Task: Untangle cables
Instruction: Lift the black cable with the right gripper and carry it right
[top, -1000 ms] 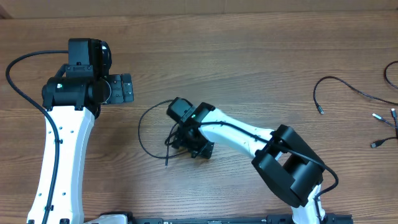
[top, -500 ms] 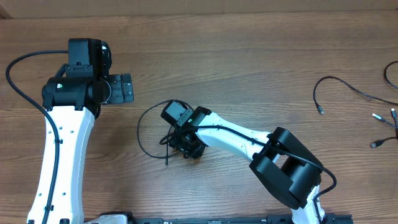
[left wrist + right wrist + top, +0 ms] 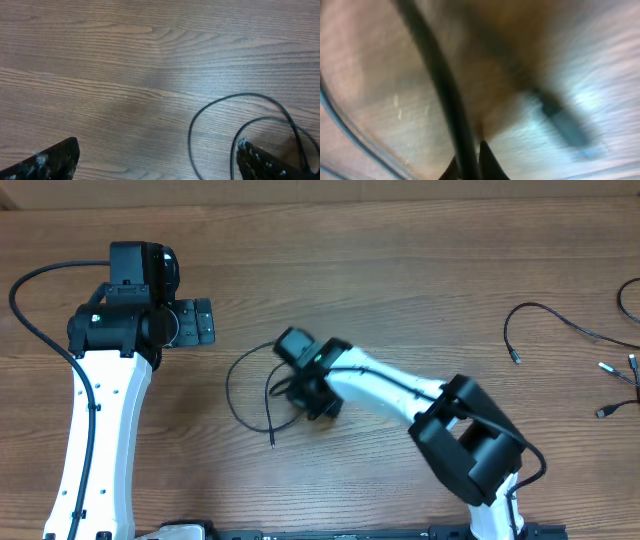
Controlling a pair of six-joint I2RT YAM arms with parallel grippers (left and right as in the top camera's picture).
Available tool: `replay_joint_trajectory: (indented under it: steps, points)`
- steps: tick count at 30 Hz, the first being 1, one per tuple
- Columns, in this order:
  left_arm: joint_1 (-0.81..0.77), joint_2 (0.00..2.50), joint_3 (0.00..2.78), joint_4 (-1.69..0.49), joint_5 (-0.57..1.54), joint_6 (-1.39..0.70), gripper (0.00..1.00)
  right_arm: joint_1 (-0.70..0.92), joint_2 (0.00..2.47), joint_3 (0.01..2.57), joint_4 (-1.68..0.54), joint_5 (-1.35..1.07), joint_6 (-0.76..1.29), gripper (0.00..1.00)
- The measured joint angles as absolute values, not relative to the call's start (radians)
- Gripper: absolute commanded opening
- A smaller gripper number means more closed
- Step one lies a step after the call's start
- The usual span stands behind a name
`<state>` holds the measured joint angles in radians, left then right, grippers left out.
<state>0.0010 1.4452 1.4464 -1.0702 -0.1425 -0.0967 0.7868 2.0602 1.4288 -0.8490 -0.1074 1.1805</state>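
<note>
The right fingers (image 3: 489,169) are pinched tight on a black cable (image 3: 445,85), its loop lying on the surface (image 3: 400,280) just beside them. The left fingers (image 3: 55,160) stand wide apart, holding nothing.

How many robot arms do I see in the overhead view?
2. The left arm stands at the left; the right arm reaches from bottom right to the middle cable.

overhead looks down; blurred right wrist perhaps shares its cable (image 3: 444,90).

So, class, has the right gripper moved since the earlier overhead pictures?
Yes. The right gripper has shifted slightly up-frame, nearer the level of the motionless left gripper, and is shut on the cable.
</note>
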Motion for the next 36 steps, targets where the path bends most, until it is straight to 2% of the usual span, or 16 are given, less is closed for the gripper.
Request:
replay_joint_trajectory:
  steps: [6,15,22,29,36]
  points:
    - [0.001,1.445,1.446,-1.07,-0.142,-0.097,0.99,0.595,2.058,1.6,-0.969,-0.018,1.058,0.04]
    - [0.001,1.445,1.446,-1.07,-0.142,-0.097,1.0,0.204,2.001,1.958,-0.99,0.044,0.861,0.04]
    - [0.001,1.445,1.446,-1.07,-0.142,-0.097,0.99,-0.01,1.977,2.123,-0.777,0.062,0.664,0.04]
    - [0.001,1.445,1.446,-1.07,-0.142,-0.097,1.0,-0.167,1.974,2.129,-0.645,0.089,0.593,0.04]
    - [0.001,1.445,1.446,-1.07,-0.142,-0.097,0.99,-0.335,1.974,2.129,-0.385,0.124,0.505,0.04]
